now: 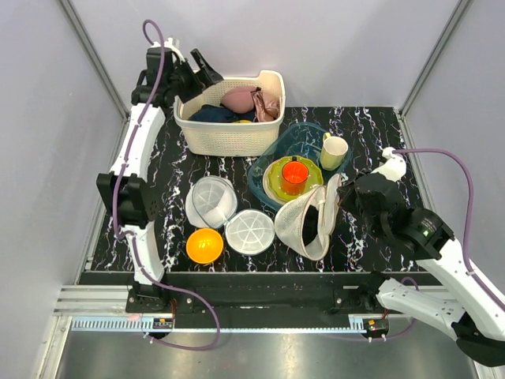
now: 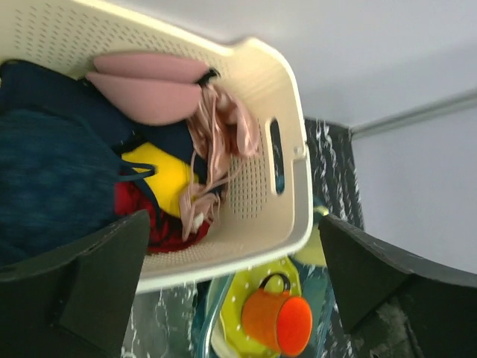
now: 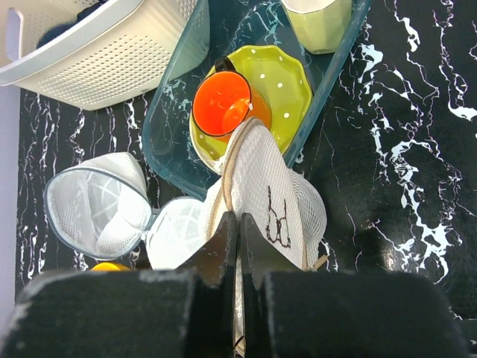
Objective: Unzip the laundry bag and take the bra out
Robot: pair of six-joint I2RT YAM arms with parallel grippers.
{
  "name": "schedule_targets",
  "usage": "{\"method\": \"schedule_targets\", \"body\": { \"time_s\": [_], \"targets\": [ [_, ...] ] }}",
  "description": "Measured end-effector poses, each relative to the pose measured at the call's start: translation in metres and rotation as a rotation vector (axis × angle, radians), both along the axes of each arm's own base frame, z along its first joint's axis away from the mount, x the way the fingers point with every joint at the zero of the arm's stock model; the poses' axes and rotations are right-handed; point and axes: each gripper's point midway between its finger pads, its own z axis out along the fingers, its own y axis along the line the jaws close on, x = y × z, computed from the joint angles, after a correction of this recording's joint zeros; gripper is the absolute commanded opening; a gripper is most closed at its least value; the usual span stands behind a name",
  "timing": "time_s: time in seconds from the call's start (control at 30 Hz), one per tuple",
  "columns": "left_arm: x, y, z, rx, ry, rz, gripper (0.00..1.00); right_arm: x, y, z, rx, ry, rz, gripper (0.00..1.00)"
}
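Right tool [image 3: 238, 220] pinches laundry bag [image 3: 279, 186] beside teal tray [image 3: 175, 127]; left tool [image 2: 232, 220] gapes above basket [image 2: 287, 201].

No word, number or brand name can be read anywhere. The one sign is a small black logo [image 3: 277, 221] shaped like a bra, printed on the cream mesh of the laundry bag [image 3: 298, 186], on its domed face as the right wrist view shows it. Well away from the laundry bag, a small dark sticker [image 1: 163, 322] on the left arm's base is too tiny to make out.
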Motion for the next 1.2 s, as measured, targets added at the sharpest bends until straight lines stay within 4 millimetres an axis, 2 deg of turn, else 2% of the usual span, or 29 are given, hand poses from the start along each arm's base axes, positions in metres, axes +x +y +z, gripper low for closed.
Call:
{"method": "schedule_targets", "body": {
  "time_s": [0.07,0.13,0.23,0.3,0.37,0.4,0.5,0.63,0.7,0.8,0.9,1.07,1.2],
  "targets": [
    [-0.017,-0.017,0.002,0.045,0.004,-0.034,0.94,-0.001,0.000,0.002,0.008,-0.007,0.000,0.00],
    [-0.050,-0.045,0.007,0.088,0.005,-0.104,0.88,-0.001,-0.001,0.005,0.016,-0.015,0.001,0.00],
    [-0.122,-0.114,0.025,0.107,-0.026,-0.300,0.81,-0.001,0.000,0.008,0.023,-0.022,0.007,0.00],
    [-0.176,-0.160,0.038,0.082,-0.051,-0.463,0.80,-0.001,0.002,0.010,0.025,-0.024,0.019,0.00],
    [-0.227,-0.197,0.043,0.043,-0.063,-0.621,0.80,-0.001,0.004,0.016,0.032,-0.033,0.031,0.00],
    [-0.251,-0.210,0.041,0.028,-0.054,-0.687,0.79,-0.001,0.005,0.018,0.031,-0.037,0.034,0.00],
    [-0.297,-0.233,0.022,0.010,0.004,-0.807,0.79,-0.004,0.000,0.022,0.035,-0.050,0.032,0.00],
    [-0.322,-0.245,-0.018,0.011,0.111,-0.857,0.79,-0.023,-0.024,0.029,0.050,-0.065,-0.004,0.00],
    [-0.330,-0.248,-0.029,0.025,0.145,-0.869,0.79,-0.036,-0.041,0.035,0.069,-0.077,-0.034,0.00],
    [-0.340,-0.257,-0.026,0.033,0.134,-0.895,0.79,-0.055,-0.067,0.045,0.104,-0.101,-0.082,0.00],
    [-0.351,-0.267,-0.017,0.028,0.109,-0.929,0.79,-0.067,-0.085,0.045,0.118,-0.106,-0.122,0.00],
    [-0.361,-0.284,-0.018,0.029,0.108,-0.972,0.78,-0.066,-0.087,0.021,0.064,-0.050,-0.147,0.00],
    [-0.367,-0.305,-0.039,0.033,0.153,-1.020,0.76,-0.056,-0.075,-0.004,0.000,0.017,-0.141,0.00]
  ]
}}
